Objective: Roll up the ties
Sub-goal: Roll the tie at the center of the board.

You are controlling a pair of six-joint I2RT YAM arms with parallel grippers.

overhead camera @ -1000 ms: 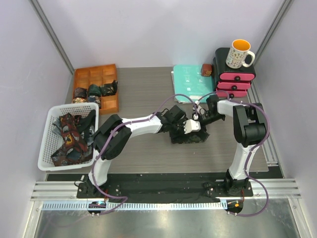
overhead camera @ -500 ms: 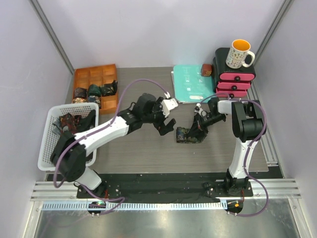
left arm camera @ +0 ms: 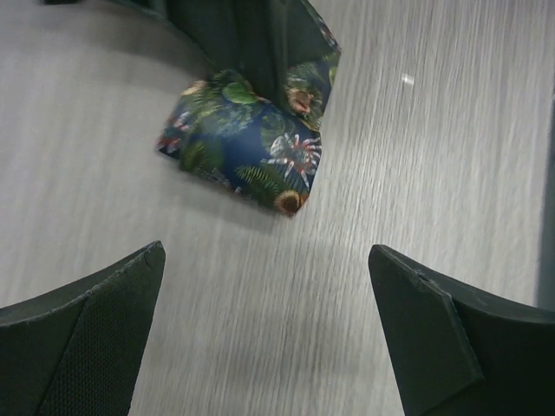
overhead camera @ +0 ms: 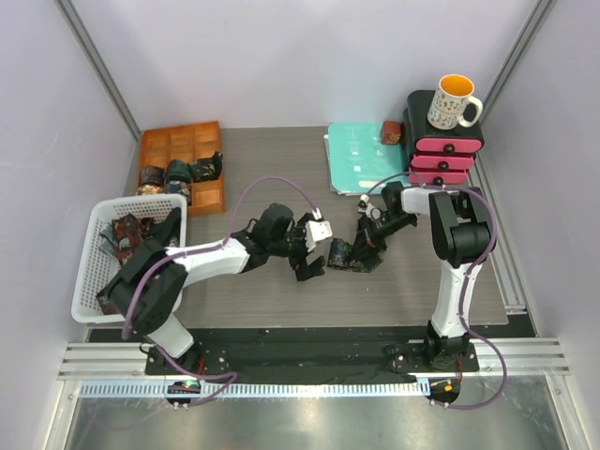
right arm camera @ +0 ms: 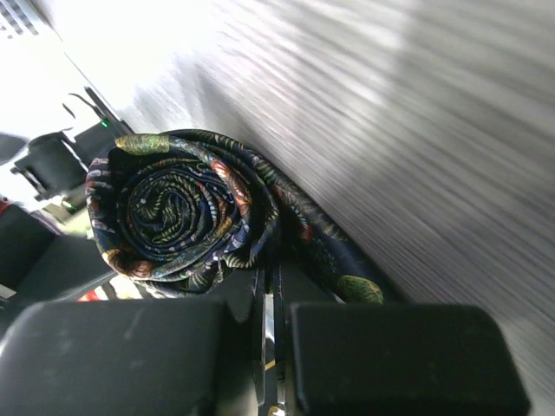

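Grey wood-grain table (overhead camera: 272, 300): I read bare surface nearer than the rolled tie (overhead camera: 342, 253) and leftward from it.
White basket (overhead camera: 89, 281): far left of the roll, at the table's edge, holding loose ties (overhead camera: 131, 258).
Orange tray (overhead camera: 159, 142): beyond-left of the roll, with rolls in some compartments.
Left arm (overhead camera: 216, 258): stretched low toward the roll. Left gripper (overhead camera: 315, 261) sits just beside the roll's left, fingers spread wide, nothing touched.
Right arm (overhead camera: 459, 234): bent down from the roll's right. Right gripper (overhead camera: 364, 242) is pinched closed on the roll's tail.
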